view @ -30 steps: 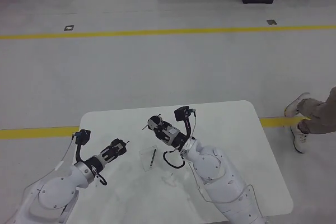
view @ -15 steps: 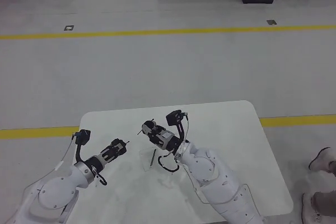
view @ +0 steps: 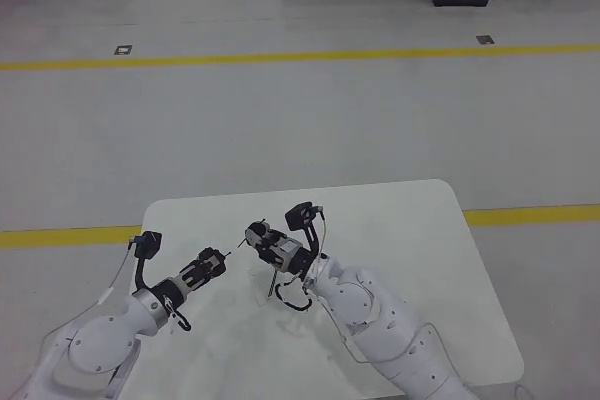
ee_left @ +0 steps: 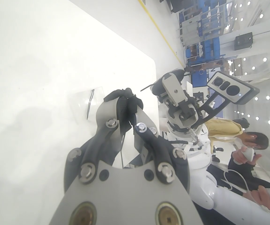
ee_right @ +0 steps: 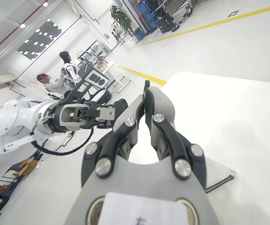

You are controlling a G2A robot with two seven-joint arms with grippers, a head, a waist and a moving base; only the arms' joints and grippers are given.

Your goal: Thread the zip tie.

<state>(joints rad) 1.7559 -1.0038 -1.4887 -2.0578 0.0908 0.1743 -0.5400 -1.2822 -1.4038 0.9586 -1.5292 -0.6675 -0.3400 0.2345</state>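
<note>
My left gripper [view: 215, 262] is shut on a black zip tie [ee_left: 123, 139]; its thin strap runs back from the pinched end toward the palm. My right gripper [view: 254, 236] hovers just beyond it, shut on a thin black strip [ee_right: 146, 84] that pokes out past the fingertips. In the left wrist view that strip [ee_left: 146, 87] points toward my left gripper [ee_left: 126, 97]. I cannot tell whether both grippers hold one tie. The two grippers are close together but apart, above the white table [view: 410, 230].
A clear shallow tray [view: 261, 270] lies on the table under the right arm, with a spare black zip tie [view: 272, 283] in it. The table's rounded far corner [ee_left: 152, 59] is close behind. The table's right half is bare.
My right gripper has moved left and toward the left gripper, closing most of the gap. The left arm has stayed where it was.
</note>
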